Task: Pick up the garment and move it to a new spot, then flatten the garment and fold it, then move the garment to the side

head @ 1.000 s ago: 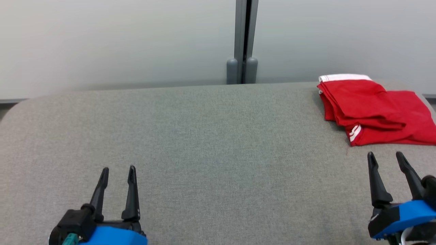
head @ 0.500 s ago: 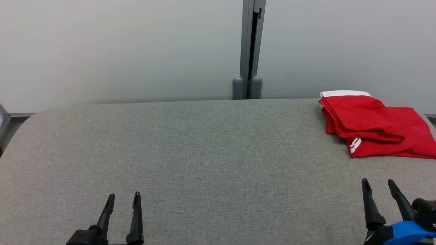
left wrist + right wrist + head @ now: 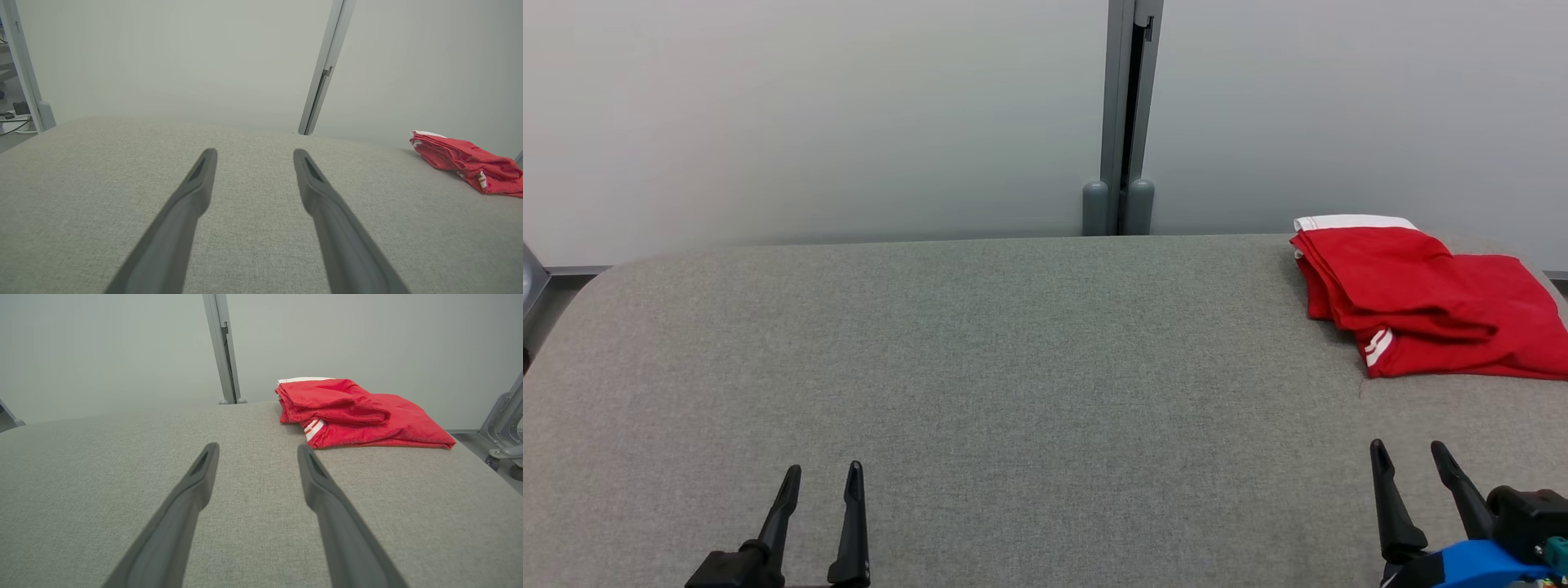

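Head view, looking down on the grey fabric-covered table (image 3: 1013, 367). Showing the folded red garment (image 3: 1421, 302), white-banded and white-striped, lying on the table's far right corner and reaching close to the table's right edge. Showing the left gripper (image 3: 823, 468) hovering at the table's near edge, left of the table's middle, with jaws spread wide and gripping nothing. Showing the right gripper (image 3: 1408, 447) hovering at the table's near right corner, well apart from the garment, with jaws likewise spread wide and empty. Wrist views: showing each pair of dark fingers (image 3: 179, 220) splaying over bare table cloth. Also showing a grey post (image 3: 1127, 114) standing behind the table's far edge.
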Controlling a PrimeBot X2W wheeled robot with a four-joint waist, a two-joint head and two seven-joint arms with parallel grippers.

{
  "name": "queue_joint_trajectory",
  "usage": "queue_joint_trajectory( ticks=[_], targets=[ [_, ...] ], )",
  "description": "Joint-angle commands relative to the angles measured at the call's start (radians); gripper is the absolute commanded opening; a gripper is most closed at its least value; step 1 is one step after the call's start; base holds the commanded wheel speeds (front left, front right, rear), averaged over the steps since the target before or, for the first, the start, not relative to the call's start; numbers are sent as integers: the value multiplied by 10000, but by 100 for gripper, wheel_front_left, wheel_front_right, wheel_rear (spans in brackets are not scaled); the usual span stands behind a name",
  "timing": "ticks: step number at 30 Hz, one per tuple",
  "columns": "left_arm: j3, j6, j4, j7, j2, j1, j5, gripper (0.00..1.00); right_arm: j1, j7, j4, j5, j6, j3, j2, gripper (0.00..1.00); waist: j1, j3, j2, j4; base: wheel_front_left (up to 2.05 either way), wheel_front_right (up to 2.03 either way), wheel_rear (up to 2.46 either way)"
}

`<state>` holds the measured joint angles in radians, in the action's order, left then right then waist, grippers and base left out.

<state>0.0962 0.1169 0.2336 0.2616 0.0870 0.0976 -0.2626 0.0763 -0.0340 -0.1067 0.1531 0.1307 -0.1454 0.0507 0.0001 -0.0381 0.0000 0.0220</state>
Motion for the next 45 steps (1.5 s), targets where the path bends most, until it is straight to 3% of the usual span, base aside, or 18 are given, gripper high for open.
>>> queue_joint_trajectory(
  ticks=[1, 9, 10, 17, 45],
  targets=[
    [-8, 80, 24, 39, -1, -20, 58, 100, -46, -68, -24, -30, 2, 10, 1, 100, -1, 2, 0, 1, 0, 0, 0],
    [-2, 82, 112, 37, 20, -84, -60, 100, -166, -254, -452, 39, 2, 181, 1, 100, -1, -3, 0, -27, 0, 0, 0],
    [17, 46, 151, -4, 0, 6, -40, 0, -63, -201, -475, 9, 0, 163, -6, 0, 0, -1, 0, -24, 0, 0, 0],
    [80, 47, 685, -100, -40, 319, -268, 0, 87, -149, -1128, 174, 0, 135, -100, 0, 0, 5, 0, -27, 0, 0, 0],
    [-689, 84, 473, -1367, -148, -550, -4830, 0, -606, 402, -1182, 5156, 0, 210, -58, 0, 0, 96, 0, -70, 0, 0, 0]
  ],
)
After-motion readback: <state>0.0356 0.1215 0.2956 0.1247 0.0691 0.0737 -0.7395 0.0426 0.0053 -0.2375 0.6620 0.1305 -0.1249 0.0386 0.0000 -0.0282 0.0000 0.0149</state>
